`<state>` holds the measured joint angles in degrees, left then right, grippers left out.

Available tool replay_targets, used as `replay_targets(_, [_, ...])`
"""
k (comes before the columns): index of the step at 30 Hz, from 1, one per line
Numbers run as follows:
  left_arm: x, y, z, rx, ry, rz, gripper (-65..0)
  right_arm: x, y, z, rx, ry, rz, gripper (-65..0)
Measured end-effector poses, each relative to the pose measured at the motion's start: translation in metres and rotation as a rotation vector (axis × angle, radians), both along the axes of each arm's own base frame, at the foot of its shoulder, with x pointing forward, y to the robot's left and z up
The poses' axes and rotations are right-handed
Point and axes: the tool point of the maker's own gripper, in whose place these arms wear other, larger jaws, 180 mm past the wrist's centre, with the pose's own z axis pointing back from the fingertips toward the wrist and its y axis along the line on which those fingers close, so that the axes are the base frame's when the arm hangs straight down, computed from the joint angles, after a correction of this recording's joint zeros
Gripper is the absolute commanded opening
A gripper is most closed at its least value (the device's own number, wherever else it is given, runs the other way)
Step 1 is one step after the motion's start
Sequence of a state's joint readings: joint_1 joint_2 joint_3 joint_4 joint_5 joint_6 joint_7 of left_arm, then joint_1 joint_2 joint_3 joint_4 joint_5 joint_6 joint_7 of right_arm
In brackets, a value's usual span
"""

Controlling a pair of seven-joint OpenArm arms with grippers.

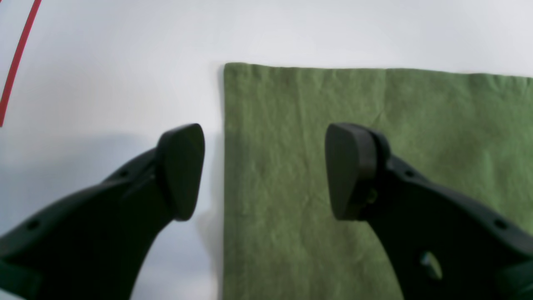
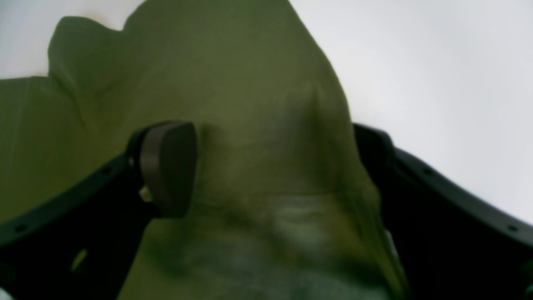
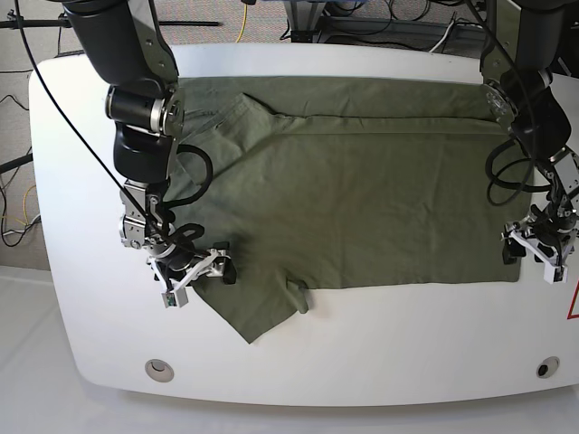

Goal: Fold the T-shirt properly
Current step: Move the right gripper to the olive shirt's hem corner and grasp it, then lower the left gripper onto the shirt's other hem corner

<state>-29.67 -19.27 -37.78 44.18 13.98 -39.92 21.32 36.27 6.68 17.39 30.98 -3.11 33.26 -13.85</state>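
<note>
Olive cotton T-shirt (image 3: 362, 181) looks light and floppy, so pinch its hem corner; left gripper (image 1: 264, 173) gapes empty, right gripper (image 2: 275, 166) wide around a sleeve bunch.

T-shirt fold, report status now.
Left gripper open, straddling the T-shirt hem corner. Right gripper open wide, sleeve fabric bunched between its jaws. Shirt spread across the white table, one long edge folded over. Nothing in the way.

The T-shirt (image 3: 353, 208) lies spread across the table (image 3: 380, 362). The right gripper (image 3: 194, 271) sits at its 8 o'clock edge, the left gripper (image 3: 540, 246) at its 4 o'clock corner.
</note>
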Motion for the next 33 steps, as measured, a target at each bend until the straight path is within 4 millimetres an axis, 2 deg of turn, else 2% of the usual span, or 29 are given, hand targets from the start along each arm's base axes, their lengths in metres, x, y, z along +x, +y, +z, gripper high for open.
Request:
replay_targets(5, [-0.0005,0.0009,-0.0001,0.0,0.001,0.003,-22.7,-0.0007,0.0003,-0.0008,0.0,0.002,0.0,-13.4])
replay_targets(7, [-0.0007,0.0015,0.0,-0.001,0.0,0.005,-22.4,-0.0009,-0.0001,-0.0009,0.0,0.002,0.0,-17.3])
replay_targets(9, [-0.0007,0.0012,-0.0003,-0.001,0.001,0.004,-22.4,-0.001,0.0,-0.0011,0.001,0.002,-0.001,-23.3])
replay_targets(15, [-0.0008,0.0001,-0.0016,-0.002,0.005,0.001,-21.9,-0.0025,0.001,-0.0032,0.003,0.011,0.002,-49.4])
replay_targets(19, [-0.0011,0.0002,-0.0024,-0.002,0.006,0.001,-22.1,-0.0027,0.0011,-0.0035,0.003,0.012,0.002,-63.3])
replay_targets(33, [0.0009,0.0045,0.0037,0.007,-0.019,0.012,-21.4,-0.0045,0.0009,-0.0051,-0.002,0.028,0.009,-65.0])
